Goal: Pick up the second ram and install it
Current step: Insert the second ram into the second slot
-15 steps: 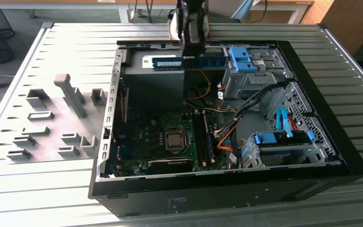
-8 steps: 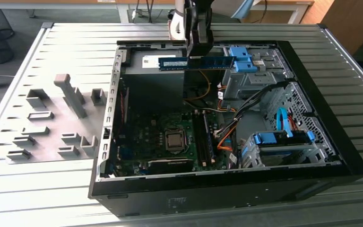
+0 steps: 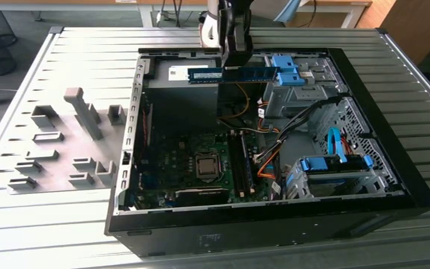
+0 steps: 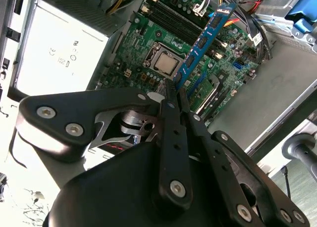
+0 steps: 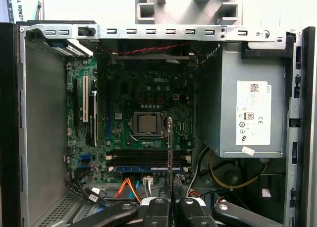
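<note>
Black claw (image 3: 237,66) gripped the ram (image 3: 208,75) at mid-length, holding it level above the open case (image 3: 275,230), likely to line its edge up with the slots (image 5: 138,158) below. It was a slim blue-green board with black chips, touching nothing else.

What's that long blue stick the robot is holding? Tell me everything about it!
The second ram is a slim, long blue circuit board with black chips and a small white sticker. The jaws of the gripper are shut on its middle, holding it level on edge above the open computer case, touching nothing else.
</note>
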Tool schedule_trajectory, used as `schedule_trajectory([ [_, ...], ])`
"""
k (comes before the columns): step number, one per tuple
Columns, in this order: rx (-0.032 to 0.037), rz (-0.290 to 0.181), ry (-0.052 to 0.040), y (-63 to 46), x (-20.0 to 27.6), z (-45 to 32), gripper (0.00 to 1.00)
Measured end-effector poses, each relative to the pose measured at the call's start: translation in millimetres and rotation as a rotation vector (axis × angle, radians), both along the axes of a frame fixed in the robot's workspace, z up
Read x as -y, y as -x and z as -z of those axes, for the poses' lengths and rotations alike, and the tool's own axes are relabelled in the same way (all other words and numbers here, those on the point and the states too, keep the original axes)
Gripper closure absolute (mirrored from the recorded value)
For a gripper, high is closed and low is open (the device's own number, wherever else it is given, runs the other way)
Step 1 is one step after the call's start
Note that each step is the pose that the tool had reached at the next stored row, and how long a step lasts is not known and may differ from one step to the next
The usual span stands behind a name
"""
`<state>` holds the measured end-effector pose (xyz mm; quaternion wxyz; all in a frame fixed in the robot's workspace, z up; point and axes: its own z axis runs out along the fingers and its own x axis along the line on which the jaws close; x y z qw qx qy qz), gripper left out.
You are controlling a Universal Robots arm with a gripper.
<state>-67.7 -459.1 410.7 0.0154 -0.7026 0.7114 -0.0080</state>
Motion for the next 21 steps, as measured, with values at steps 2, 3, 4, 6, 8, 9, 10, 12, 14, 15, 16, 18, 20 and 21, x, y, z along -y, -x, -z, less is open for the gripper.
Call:
schedule_trajectory([
  [2, 0.0, 0.001, 0.0, 0.0, 0.0, 0.0, 0.86],
  [3, 0.0, 0.003, 0.0, 0.0, 0.0, 0.0, 0.86],
  [4, 0.0, 0.008, 0.0, 0.0, 0.0, 0.1, 0.86],
  [6, 0.0, 0.023, 0.0, -0.1, 0.0, 0.2, 0.86],
  [8, 0.0001, 0.048, 0.0, -0.1, 0.0, 0.5, 0.86],
  [9, 0.0, 0.064, 0.0, 0.0, 0.0, 0.7, 0.86],
  [10, 0.0, 0.081, 0.0001, 0.0, 0.0, 0.9, 0.86],
  [12, 0.0, 0.117, 0.0001, 0.0, 0.0, 1.4, 0.86],
  [14, 0.0, 0.149, 0.0002, 0.0, 0.0, 1.8, 0.86],
  [15, -0.0001, 0.161, 0.0002, 0.0, 0.0, 1.9, 0.86],
  [16, -0.0001, 0.167, 0.0002, 0.0, 0.0, 1.9, 0.86],
  [18, 0.0, 0.168, 0.0002, 0.0, 0.0, 1.9, 0.86],
  [20, 0.0, 0.169, 0.0001, 0.0, 0.0, 1.9, 0.86],
  [21, 0.0, 0.169, 0.0002, 0.0, 0.0, 1.9, 0.86],
])
